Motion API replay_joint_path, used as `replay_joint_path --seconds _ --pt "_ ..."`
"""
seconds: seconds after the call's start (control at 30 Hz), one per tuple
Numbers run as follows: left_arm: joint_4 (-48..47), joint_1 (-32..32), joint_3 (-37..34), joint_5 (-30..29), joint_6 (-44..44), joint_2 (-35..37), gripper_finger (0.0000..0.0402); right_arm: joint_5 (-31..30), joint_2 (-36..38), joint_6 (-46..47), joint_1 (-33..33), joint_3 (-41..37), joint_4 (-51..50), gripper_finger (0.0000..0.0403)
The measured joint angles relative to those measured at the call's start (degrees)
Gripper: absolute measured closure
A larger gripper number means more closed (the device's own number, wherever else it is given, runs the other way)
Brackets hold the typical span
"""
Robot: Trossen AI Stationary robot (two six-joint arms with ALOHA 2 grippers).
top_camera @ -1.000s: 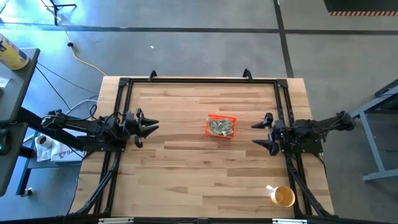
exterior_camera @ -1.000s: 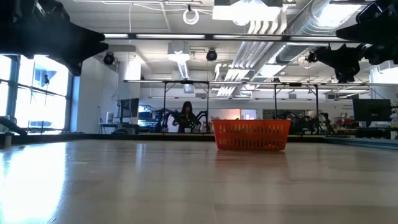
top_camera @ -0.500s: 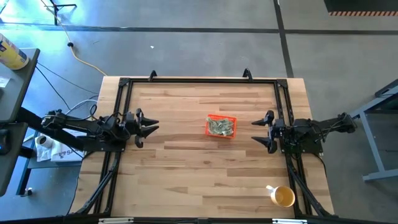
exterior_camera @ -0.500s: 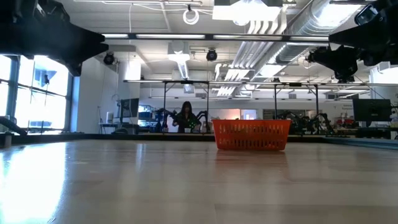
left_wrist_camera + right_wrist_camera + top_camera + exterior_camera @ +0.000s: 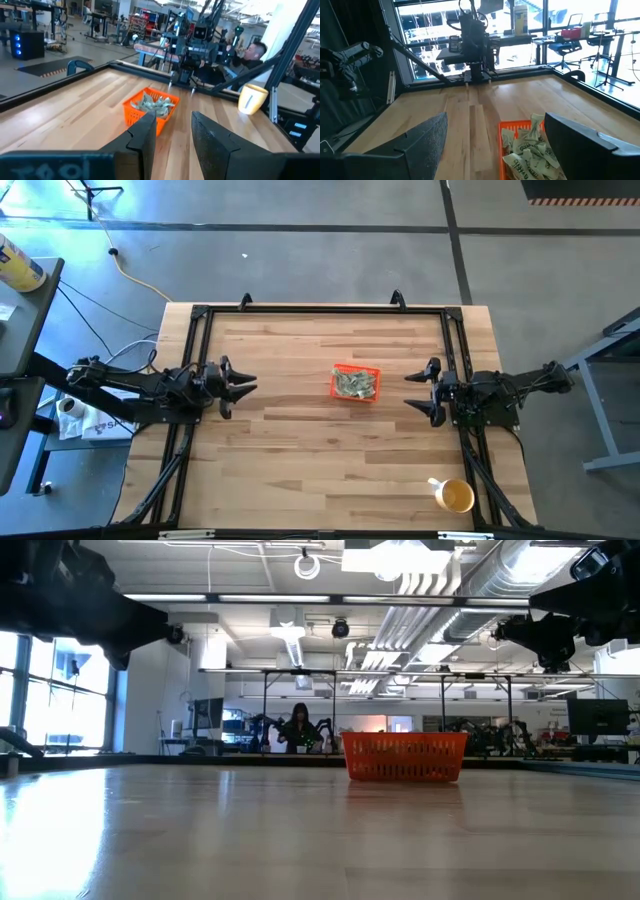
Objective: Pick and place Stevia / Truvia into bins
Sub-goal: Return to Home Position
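Near the desk's (image 5: 300,465) middle the bin (image 5: 336,387) holds the sachets (image 5: 355,384), and the left gripper (image 5: 240,387) and right gripper (image 5: 413,392), now drawn back to the side edges with fingers apart and empty, suggest the job is finished.

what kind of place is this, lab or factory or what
Most likely a robotics lab in an open industrial hall: exposed ceiling ducts overhead, more robot arms set up in the background, and a person working among them.
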State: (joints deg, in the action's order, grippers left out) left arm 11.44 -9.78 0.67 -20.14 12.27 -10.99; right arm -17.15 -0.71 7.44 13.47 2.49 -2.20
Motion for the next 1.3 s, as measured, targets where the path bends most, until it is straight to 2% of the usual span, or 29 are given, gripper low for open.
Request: replay_joint_path --seconds 0.63,1.3 --pt "-5.66 0.00 -0.09 -0.02 0.00 0.01 0.0243 0.00 -0.02 0.02 0.00 -0.03 -0.04 0.0080" --pt "-5.61 0.00 -0.09 -0.02 0.01 0.01 0.0243 -0.02 -0.02 0.02 0.00 -0.05 -0.07 0.0080"
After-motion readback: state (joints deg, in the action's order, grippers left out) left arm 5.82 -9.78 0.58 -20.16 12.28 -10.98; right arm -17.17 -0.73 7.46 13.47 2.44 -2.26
